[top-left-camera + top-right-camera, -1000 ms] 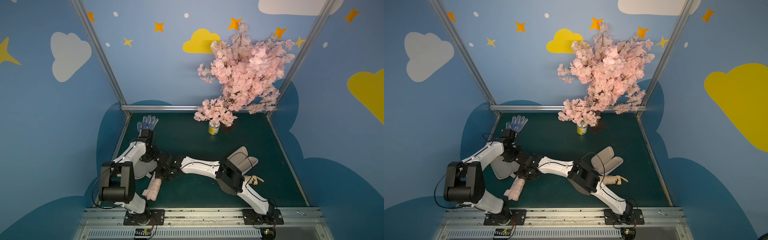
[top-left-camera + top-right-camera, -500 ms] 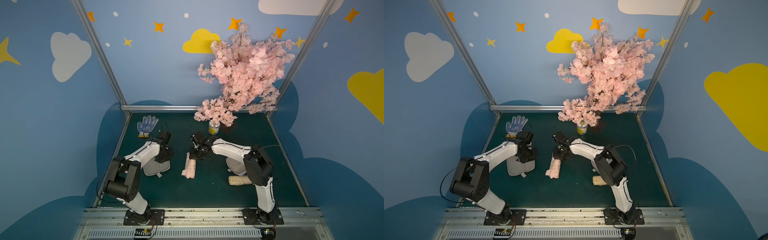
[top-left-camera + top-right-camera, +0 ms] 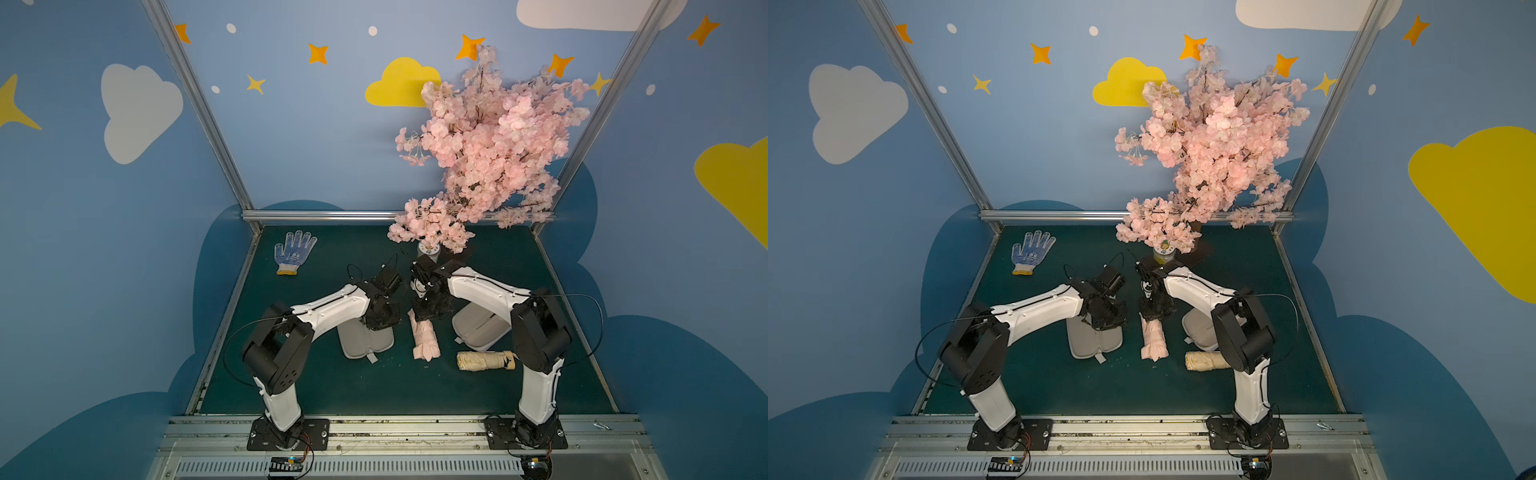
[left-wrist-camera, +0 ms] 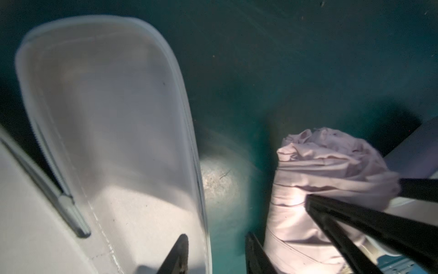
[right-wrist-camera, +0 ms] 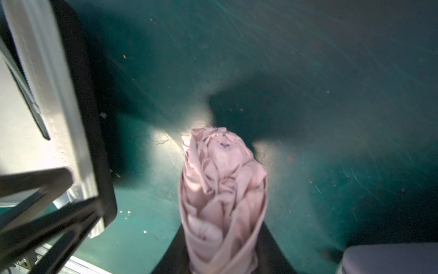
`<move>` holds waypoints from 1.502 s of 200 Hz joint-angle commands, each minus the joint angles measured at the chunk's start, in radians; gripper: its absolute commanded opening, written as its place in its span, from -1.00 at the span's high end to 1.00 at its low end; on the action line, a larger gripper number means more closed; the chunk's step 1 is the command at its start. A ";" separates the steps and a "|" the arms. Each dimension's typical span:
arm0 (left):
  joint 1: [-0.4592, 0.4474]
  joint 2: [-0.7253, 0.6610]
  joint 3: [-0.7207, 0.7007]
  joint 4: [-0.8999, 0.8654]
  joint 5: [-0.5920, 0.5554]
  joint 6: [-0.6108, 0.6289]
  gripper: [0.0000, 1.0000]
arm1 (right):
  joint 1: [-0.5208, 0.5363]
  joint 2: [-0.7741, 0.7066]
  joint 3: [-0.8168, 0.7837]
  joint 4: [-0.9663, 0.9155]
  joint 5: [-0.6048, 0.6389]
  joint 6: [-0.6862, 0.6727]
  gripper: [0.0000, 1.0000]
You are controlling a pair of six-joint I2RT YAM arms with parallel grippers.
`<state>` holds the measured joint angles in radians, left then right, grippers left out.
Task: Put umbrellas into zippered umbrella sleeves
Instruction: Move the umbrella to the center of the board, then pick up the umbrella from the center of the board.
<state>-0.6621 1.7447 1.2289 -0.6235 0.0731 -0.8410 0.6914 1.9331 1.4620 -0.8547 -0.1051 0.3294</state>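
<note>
In both top views a pleated fabric pink umbrella lies on the green mat between the open, grey-lined left sleeve and right sleeve.

Left wrist view: the left gripper is spread and empty, astride the left sleeve's rim.

Right wrist view: the right gripper clasps the umbrella's far end, a grip hidden from above.

Both top views: high at front, looking down. Wrist views: close, downward, sharing pink umbrella.

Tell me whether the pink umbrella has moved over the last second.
Yes. The pink umbrella has shifted toward the robot's right: it lay well to the left of the flower jar, and now lies almost straight in front of it.
</note>
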 commanded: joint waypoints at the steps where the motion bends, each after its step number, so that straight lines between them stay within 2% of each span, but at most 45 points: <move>1: 0.044 -0.114 0.013 -0.095 0.002 0.045 -0.17 | -0.006 -0.030 0.017 -0.026 0.005 -0.011 -0.06; 22: 0.122 -0.251 -0.047 -0.141 -0.022 0.088 -0.28 | -0.003 -0.050 0.008 -0.040 -0.039 0.000 -0.35; 45: 0.229 -0.407 -0.205 -0.120 -0.097 0.091 -0.29 | 0.026 -0.064 -0.014 -0.051 -0.086 0.003 -0.52; 75: 0.350 -0.505 -0.397 0.003 -0.021 0.087 -0.27 | 0.065 -0.034 -0.023 -0.076 -0.040 0.011 -0.56; 104: 0.365 -0.512 -0.489 0.105 0.023 0.068 -0.24 | 0.067 0.028 -0.015 -0.067 -0.034 0.004 -0.55; 123: 0.371 -0.494 -0.522 0.130 0.022 0.070 -0.15 | 0.072 0.068 -0.003 -0.076 -0.009 -0.006 -0.53; 144: 0.379 -0.452 -0.553 0.165 0.034 0.075 0.03 | 0.071 0.082 -0.011 -0.071 -0.002 -0.009 -0.33; 190: 0.380 -0.368 -0.552 0.237 0.126 0.084 0.25 | 0.064 0.044 -0.038 -0.072 0.034 -0.009 0.36; 214: 0.380 -0.382 -0.552 0.235 0.120 0.090 0.39 | 0.068 -0.039 -0.022 -0.069 0.001 -0.002 0.50; 251: 0.380 -0.378 -0.551 0.239 0.129 0.089 0.59 | 0.092 -0.103 0.054 -0.109 -0.050 0.018 0.58; 265: 0.380 -0.379 -0.551 0.235 0.129 0.088 0.64 | 0.106 -0.101 0.078 -0.139 -0.016 0.035 0.46; 285: 0.380 -0.389 -0.549 0.225 0.125 0.091 0.70 | 0.088 -0.062 0.080 -0.190 0.048 0.049 -0.15; 300: 0.380 -0.402 -0.550 0.219 0.119 0.095 0.72 | 0.061 -0.027 0.085 -0.226 0.097 0.026 -0.46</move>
<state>-0.2859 1.3720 0.6762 -0.3927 0.1883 -0.7620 0.7887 1.8656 1.5391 -0.9745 -0.0910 0.3630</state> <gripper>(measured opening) 0.149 0.632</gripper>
